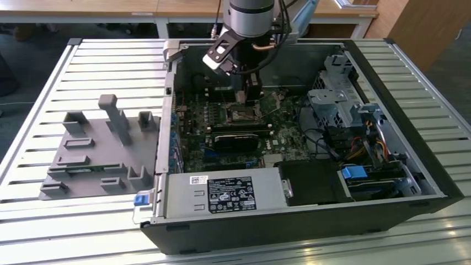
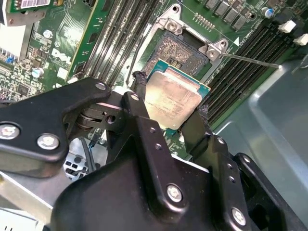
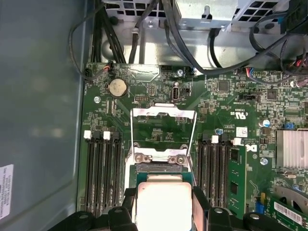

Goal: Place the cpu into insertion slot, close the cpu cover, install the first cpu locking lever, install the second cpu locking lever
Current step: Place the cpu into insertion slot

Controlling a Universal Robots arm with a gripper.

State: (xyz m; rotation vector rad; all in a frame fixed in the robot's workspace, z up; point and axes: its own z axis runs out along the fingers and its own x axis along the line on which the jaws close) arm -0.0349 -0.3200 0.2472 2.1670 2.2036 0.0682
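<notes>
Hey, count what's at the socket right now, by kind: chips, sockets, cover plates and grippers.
cpu: 1
insertion slot: 1
cpu cover: 1
gripper: 1
Total: 4

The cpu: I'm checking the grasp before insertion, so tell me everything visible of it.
The cpu is a flat square chip with a dull silver metal face and a thin green rim. The black jaws of the gripper clamp two of its opposite edges. It hangs tilted, close to the uncovered insertion slot, and is not seated in it.
</notes>
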